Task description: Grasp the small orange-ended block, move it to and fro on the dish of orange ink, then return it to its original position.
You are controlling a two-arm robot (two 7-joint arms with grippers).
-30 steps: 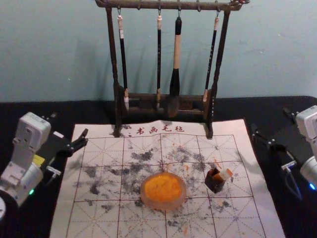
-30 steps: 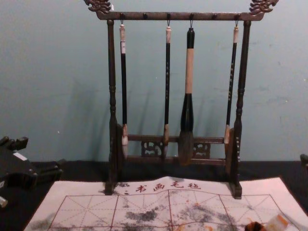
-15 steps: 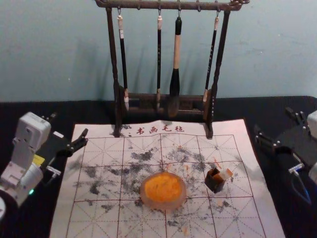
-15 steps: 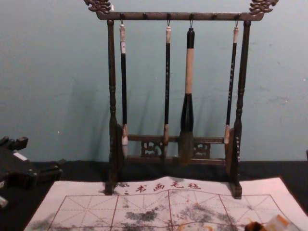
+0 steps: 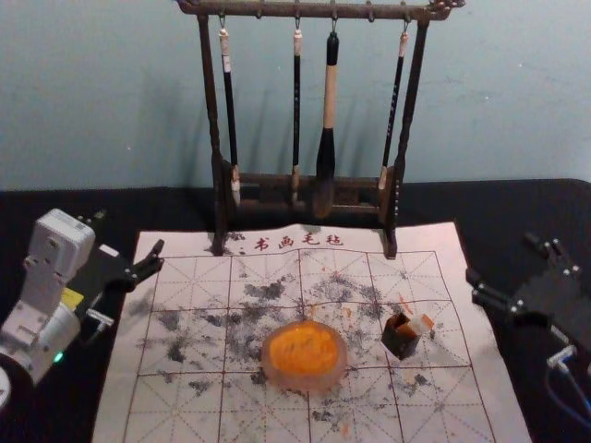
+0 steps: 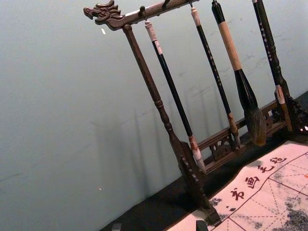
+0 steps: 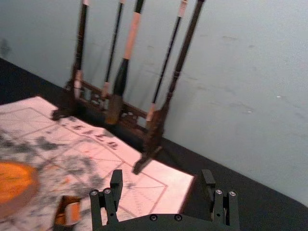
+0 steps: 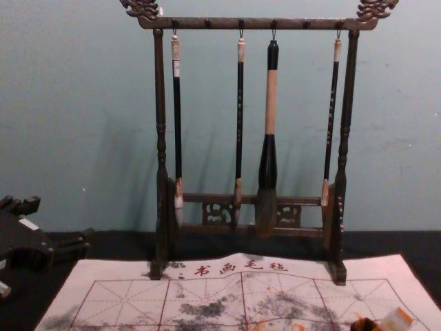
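From the dark box, the block slants up toward the right gripper.

Block: lower end hidden inside the dark box, both clipped by the chest view's bottom edge. Dish cut off in the right wrist view, the brush rack too (whole top gone). Handle lettering too small to read. Left gripper: body cropped in the chest view. Mat's near end out of frame.
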